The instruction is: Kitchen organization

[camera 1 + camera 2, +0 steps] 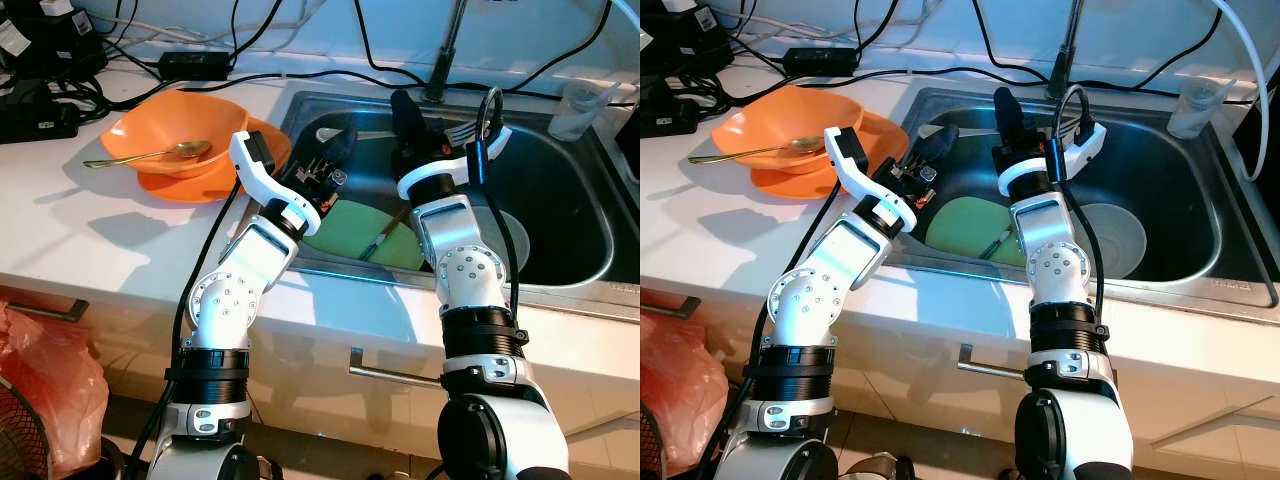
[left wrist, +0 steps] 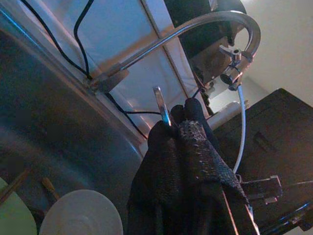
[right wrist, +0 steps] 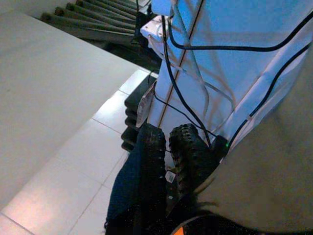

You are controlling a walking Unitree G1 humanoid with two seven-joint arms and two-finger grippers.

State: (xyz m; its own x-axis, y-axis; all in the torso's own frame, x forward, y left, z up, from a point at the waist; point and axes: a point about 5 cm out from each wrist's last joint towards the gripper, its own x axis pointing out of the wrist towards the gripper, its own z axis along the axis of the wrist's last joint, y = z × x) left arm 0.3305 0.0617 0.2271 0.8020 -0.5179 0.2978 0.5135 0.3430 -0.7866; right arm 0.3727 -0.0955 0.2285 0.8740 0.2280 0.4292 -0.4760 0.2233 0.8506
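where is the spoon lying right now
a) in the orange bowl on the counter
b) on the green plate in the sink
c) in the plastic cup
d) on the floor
a, the spoon rests in the orange bowl on the counter.

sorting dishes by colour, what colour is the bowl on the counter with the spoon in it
Orange; the bowl shows best in the left eye view.

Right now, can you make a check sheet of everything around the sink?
Surface: white counter, steel sink.
Job's things: orange bowl holding a gold spoon; green plate with a brown-handled utensil, white bowl in the sink.
Clutter: plastic cup, red bag.
Grippers: left gripper pinching a thin metal utensil; right gripper shut, raised over the sink.
Cables: black ones along the wall.
Surroundings: faucet, drawer handle.
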